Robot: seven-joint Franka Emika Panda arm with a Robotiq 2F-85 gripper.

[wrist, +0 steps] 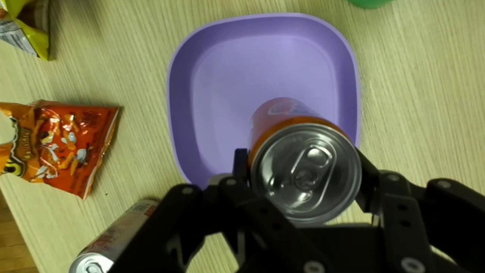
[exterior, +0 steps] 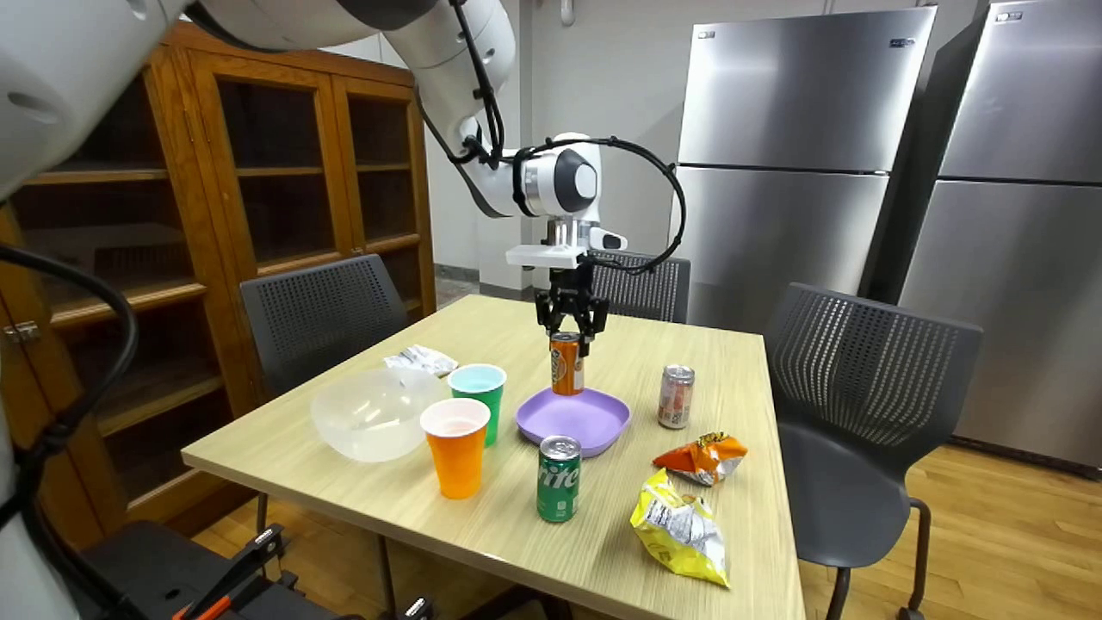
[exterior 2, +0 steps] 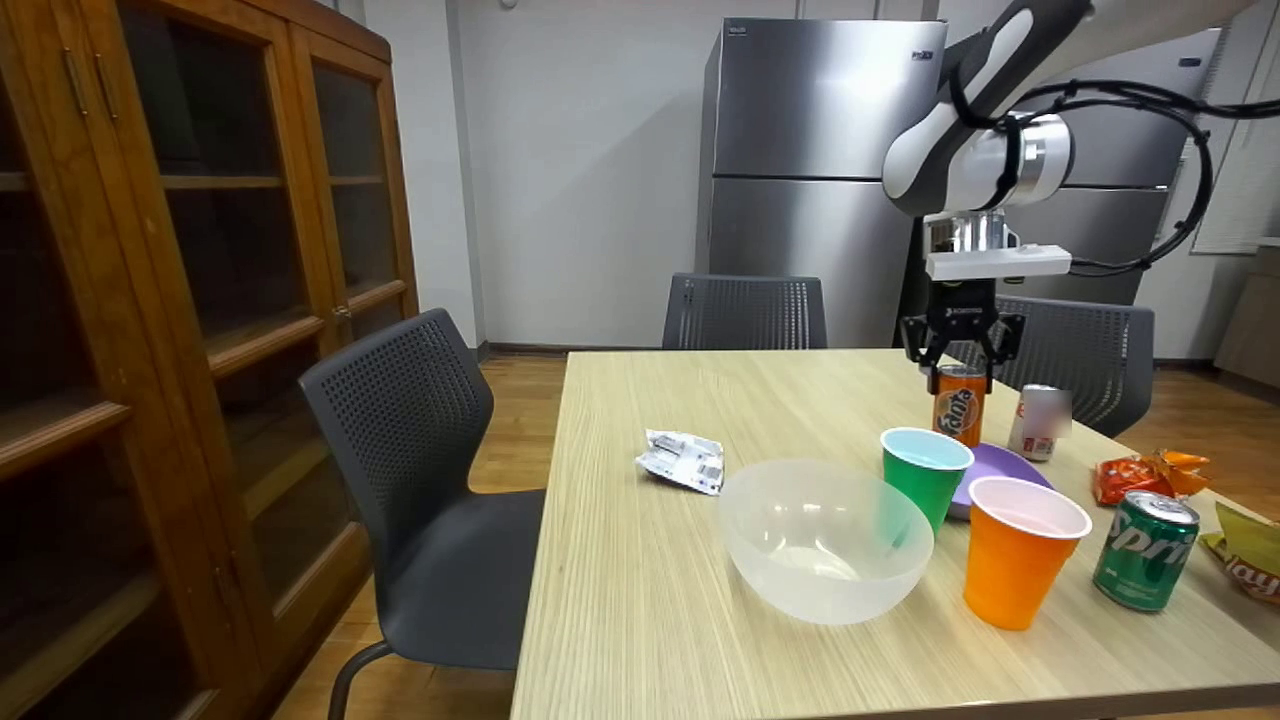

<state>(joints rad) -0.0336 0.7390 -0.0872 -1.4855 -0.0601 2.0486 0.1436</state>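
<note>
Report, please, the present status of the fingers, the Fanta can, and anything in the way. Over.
Fingers closed on Fanta can. Upright over purple plate, contact unclear. Green cup beside plate, apart from it.

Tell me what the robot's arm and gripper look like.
The arm is white with dark grey patches, rounded joints and silvery bands. Black cables are strapped along it and loop out in a wide curve. Below a white bar, the gripper is black, with two jointed fingers and small pale lettering.
</note>
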